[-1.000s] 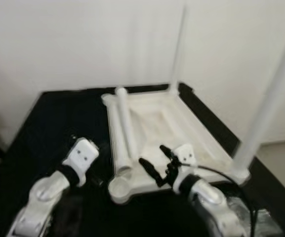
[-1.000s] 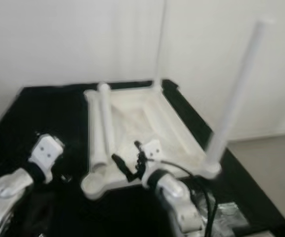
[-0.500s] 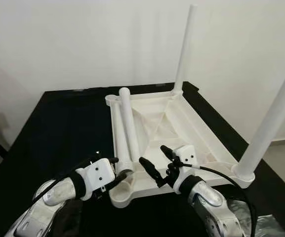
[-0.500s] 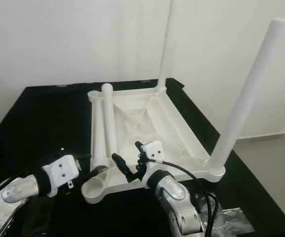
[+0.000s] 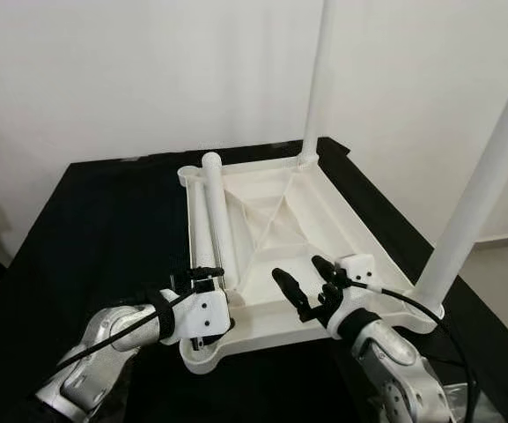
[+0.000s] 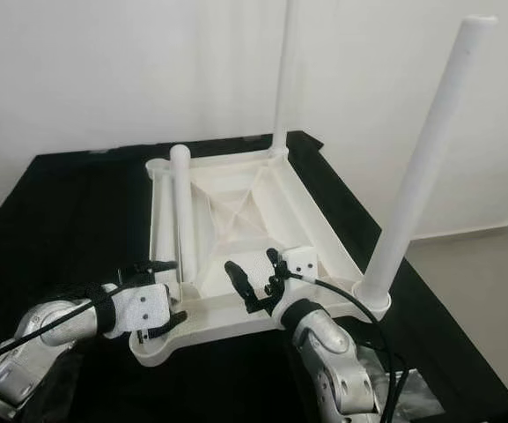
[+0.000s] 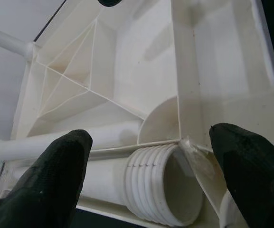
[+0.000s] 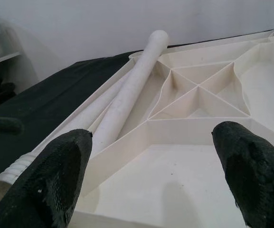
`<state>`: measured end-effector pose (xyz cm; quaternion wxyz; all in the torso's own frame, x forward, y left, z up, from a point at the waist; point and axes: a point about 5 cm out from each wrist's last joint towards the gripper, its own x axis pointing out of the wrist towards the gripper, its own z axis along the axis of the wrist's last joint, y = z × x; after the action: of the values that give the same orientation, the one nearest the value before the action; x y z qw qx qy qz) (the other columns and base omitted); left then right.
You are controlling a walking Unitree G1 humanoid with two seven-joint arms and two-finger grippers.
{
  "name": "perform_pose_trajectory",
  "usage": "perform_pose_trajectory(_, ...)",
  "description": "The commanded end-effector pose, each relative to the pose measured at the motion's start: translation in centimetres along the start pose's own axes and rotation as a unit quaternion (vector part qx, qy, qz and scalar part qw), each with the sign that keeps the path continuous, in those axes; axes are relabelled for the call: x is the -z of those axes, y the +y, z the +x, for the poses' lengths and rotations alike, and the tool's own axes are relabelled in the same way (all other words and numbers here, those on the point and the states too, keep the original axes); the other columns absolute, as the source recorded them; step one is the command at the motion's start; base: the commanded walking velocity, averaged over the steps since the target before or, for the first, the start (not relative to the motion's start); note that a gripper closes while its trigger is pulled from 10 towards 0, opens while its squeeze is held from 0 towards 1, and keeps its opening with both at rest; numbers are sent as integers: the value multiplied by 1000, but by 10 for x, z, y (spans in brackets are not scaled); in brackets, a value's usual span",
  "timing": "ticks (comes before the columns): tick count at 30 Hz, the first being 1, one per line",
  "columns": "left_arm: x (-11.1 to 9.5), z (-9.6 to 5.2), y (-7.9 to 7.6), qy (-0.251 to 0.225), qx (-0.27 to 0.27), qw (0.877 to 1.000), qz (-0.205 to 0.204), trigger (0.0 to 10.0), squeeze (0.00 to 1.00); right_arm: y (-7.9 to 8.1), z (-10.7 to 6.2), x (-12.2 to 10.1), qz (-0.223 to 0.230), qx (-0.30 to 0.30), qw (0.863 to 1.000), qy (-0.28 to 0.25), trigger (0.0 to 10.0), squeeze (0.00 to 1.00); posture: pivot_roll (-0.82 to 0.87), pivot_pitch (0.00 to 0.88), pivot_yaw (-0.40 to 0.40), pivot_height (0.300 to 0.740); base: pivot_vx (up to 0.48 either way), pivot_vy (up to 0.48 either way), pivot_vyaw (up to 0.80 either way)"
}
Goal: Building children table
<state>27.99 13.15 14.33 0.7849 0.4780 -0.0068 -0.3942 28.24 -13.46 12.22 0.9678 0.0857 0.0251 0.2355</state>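
A white plastic tabletop (image 5: 280, 220) lies upside down at frame centre, two legs (image 5: 478, 189) standing upright at its right corners, two loose legs (image 5: 220, 225) lying along its left side.

Your head stereo pair looks fwd and down at the upturned tabletop (image 5: 280, 220). Both wrist cams sit close over it, sharing the loose leg (image 8: 127, 90).

The left gripper (image 5: 211, 300) has advanced rightward from the black cloth-covered surface (image 5: 104, 220) to the near left corner of the upturned white plastic tabletop (image 5: 324, 207). Its open fingers now bracket the threaded near end of the loose white plastic leg (image 7: 155, 185) (previously well apart). The right gripper (image 5: 311, 284) has shifted slightly right, its jaws spread as before.
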Motion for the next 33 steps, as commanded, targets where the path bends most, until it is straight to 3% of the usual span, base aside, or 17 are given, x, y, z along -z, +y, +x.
perform_pose_trajectory(1,9,-1,0,29,10,999,28,10000,1000,3,1,4,11,-5,1000,9,10000,0,-30,0,23,740,0,0,0)
perform_pose_trajectory(15,27,0,26,102,-45,989,97,10000,1000,5,2,2,21,-6,1000,7,10000,0,-26,0,28,740,0,0,0)
perform_pose_trajectory(16,28,0,27,109,-46,988,101,10000,678,5,2,2,23,-7,1000,7,10000,0,-28,0,31,740,0,0,0)
perform_pose_trajectory(17,29,1,28,114,-48,986,108,10000,678,5,2,2,23,-7,1000,6,10000,0,-26,0,30,740,0,0,0)
perform_pose_trajectory(18,30,1,31,118,-58,985,109,10000,0,5,2,1,24,-6,1000,5,10000,0,-26,0,31,740,0,0,0)
perform_pose_trajectory(26,34,6,28,143,-59,982,112,10000,0,5,3,-2,24,-6,1000,3,10000,0,-25,0,26,740,0,0,0)
perform_pose_trajectory(33,35,14,31,173,-97,977,79,10000,0,4,3,-3,24,-6,1000,4,10000,0,-25,0,22,740,0,0,0)
